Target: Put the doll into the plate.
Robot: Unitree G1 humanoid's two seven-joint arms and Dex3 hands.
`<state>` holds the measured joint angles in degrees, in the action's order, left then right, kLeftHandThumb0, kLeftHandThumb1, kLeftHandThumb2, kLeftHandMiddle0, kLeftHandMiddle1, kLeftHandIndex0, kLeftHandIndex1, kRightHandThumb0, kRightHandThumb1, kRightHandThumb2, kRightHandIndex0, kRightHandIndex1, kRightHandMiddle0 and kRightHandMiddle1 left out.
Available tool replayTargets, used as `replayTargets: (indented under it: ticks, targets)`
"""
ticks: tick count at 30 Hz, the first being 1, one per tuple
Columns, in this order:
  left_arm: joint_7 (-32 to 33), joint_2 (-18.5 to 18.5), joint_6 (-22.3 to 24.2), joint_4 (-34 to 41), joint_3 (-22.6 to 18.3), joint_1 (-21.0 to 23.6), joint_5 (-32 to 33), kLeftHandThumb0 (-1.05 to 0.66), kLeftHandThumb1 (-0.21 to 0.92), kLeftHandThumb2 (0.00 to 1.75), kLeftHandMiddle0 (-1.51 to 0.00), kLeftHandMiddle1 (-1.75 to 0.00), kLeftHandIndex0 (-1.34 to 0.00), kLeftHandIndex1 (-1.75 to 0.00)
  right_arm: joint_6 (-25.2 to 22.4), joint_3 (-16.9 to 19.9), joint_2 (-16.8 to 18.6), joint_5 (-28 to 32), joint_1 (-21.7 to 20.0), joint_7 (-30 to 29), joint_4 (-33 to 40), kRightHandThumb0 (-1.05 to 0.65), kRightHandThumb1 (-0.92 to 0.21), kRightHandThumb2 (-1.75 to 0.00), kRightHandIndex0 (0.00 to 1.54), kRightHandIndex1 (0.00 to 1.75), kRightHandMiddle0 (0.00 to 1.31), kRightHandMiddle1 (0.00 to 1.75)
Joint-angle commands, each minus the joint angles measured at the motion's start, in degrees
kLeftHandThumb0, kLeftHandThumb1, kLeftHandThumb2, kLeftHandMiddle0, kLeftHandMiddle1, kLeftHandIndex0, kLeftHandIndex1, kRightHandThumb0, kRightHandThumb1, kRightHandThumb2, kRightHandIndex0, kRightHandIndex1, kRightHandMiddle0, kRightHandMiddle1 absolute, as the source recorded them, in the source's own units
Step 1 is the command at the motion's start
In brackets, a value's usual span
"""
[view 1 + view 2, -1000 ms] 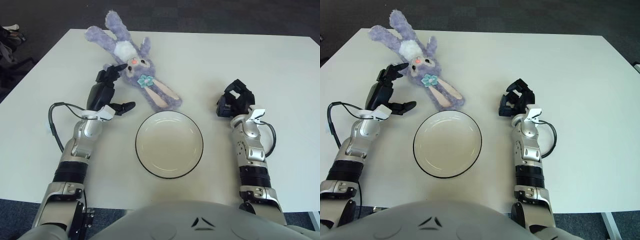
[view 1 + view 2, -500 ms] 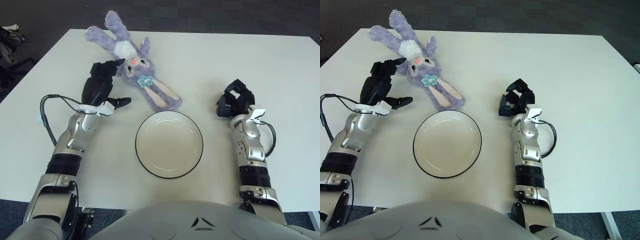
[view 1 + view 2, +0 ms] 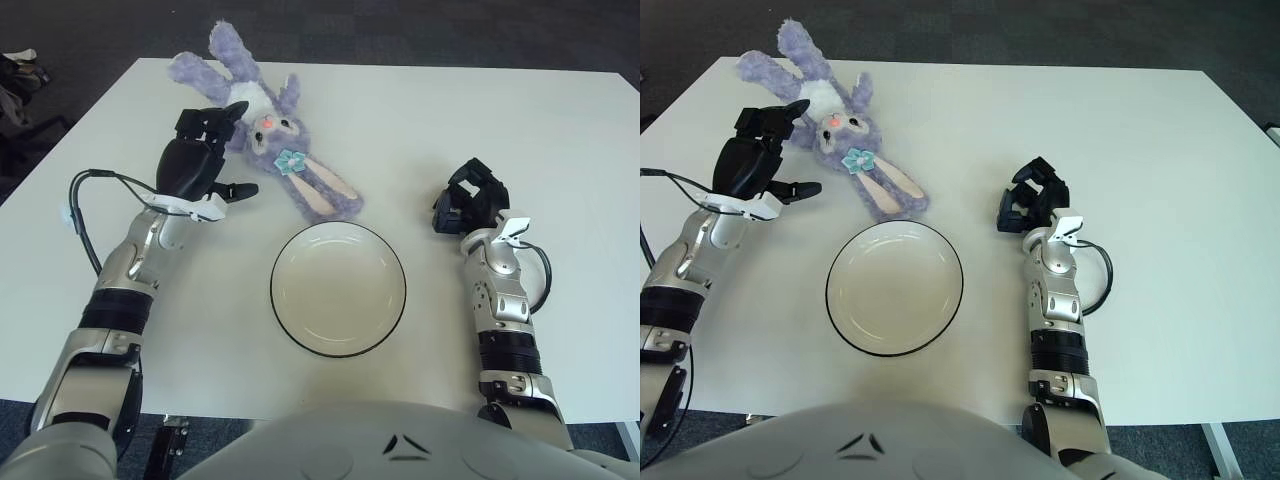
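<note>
A purple plush rabbit doll (image 3: 268, 135) lies on the white worktop (image 3: 560, 150) toward its far left, stretched diagonally: its legs point to the far-left corner and its long pink-lined ears trail toward the near right, ending just beyond the rim of the plate (image 3: 338, 289). A small teal bow sits on the doll beside its face. The plate is a pale round dish with a dark rim, standing empty at the middle of the near side, apart from the doll though close to the ear tips.

The left hand (image 3: 196, 165) hovers just left of the doll's body, its fingers (image 3: 236, 108) spread, two reaching toward the white belly and the thumb sticking out to the right below. It grips nothing; whether a fingertip brushes the fur is hard to say from this angle.

The right hand (image 3: 470, 203) rests on the worktop to the right of the plate, well apart from the doll, fingers curled in on themselves and empty.
</note>
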<state>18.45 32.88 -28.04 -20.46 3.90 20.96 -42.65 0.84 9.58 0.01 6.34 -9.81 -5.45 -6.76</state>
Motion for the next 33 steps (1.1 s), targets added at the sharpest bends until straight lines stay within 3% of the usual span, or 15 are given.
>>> replayTargets:
  ticks: [1, 15, 23, 33]
  targets:
    - [-0.26, 1.97, 0.39, -0.34, 1.12, 2.12, -1.03, -0.62, 0.42, 0.87, -0.01, -0.56, 0.0, -0.38, -1.93, 0.23, 1.4, 0.94, 2.22, -0.19, -2.73, -0.01, 0.11, -1.75, 0.95, 1.61, 0.73, 1.75]
    - [-2.12, 6.5, 2.12, -1.63, 4.6, 7.47, -5.01, -0.55, 0.33, 0.94, 0.0, -0.39, 0.0, -0.27, -1.89, 0.29, 0.81, 0.66, 2.09, 0.13, -3.18, -0.01, 0.11, -1.75, 0.95, 1.62, 0.73, 1.75]
    - [-3.27, 8.75, 2.21, -2.93, 6.92, 10.22, -7.03, -0.65, 0.41, 0.89, 0.0, -0.27, 0.0, -0.1, -1.78, 0.38, 0.76, 0.98, 2.01, 0.57, -3.47, -0.01, 0.1, -1.75, 0.94, 1.63, 0.71, 1.75]
    - [-3.97, 11.58, 0.73, -10.31, 12.11, 17.77, -11.32, -0.7, 0.49, 0.83, 0.0, -0.18, 0.0, 0.0, -1.62, 0.68, 0.92, 1.11, 1.64, 0.7, -4.09, -0.01, 0.11, -1.75, 0.95, 1.62, 0.72, 1.75]
